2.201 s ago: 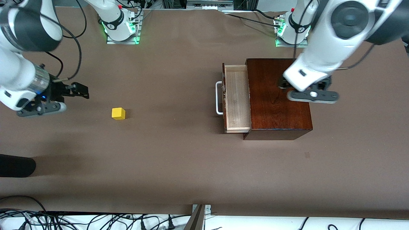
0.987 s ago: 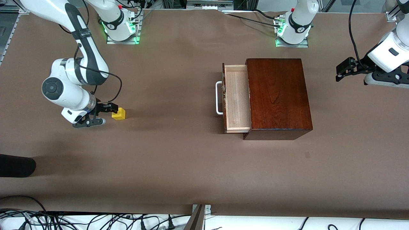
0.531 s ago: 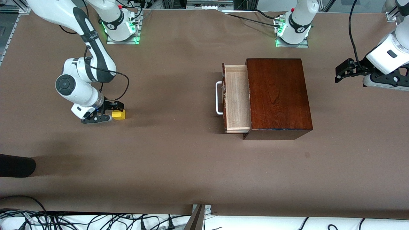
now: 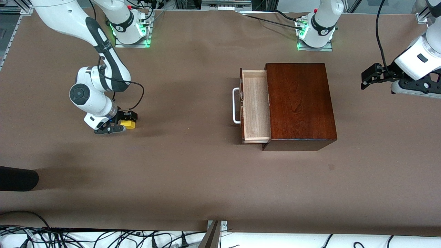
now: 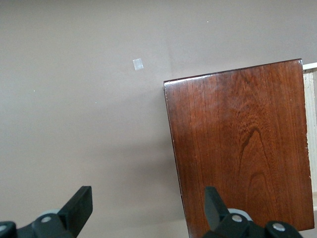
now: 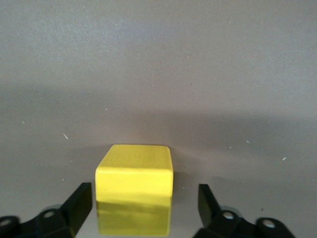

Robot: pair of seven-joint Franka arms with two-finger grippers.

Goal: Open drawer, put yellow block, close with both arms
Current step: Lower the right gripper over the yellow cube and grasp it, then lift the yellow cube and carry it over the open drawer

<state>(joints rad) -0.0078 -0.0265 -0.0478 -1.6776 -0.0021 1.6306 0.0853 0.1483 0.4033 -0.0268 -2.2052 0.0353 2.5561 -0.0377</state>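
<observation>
The yellow block [image 4: 129, 124] sits on the table toward the right arm's end. My right gripper [image 4: 126, 121] is down at the block, open, with one finger on each side and gaps between fingers and block; the right wrist view shows the block [image 6: 134, 186] between the open fingers [image 6: 79, 203]. The drawer [image 4: 255, 105] is pulled out of the mahogany box [image 4: 299, 103], its pale tray empty and its white handle [image 4: 235, 105] facing the right arm's end. My left gripper [image 4: 368, 76] is open and empty, held up past the box toward the left arm's end; the left wrist view shows the box top [image 5: 237, 148].
A dark rounded object [image 4: 17, 178] lies at the table's edge near the front camera, at the right arm's end. Cables [image 4: 86, 237] run along the front edge. A small pale patch [image 5: 137, 64] marks the table by the box.
My right gripper has come down and moved around the yellow block, which has stayed put. My left arm lifted off the box earlier and now holds still at the table's end.
</observation>
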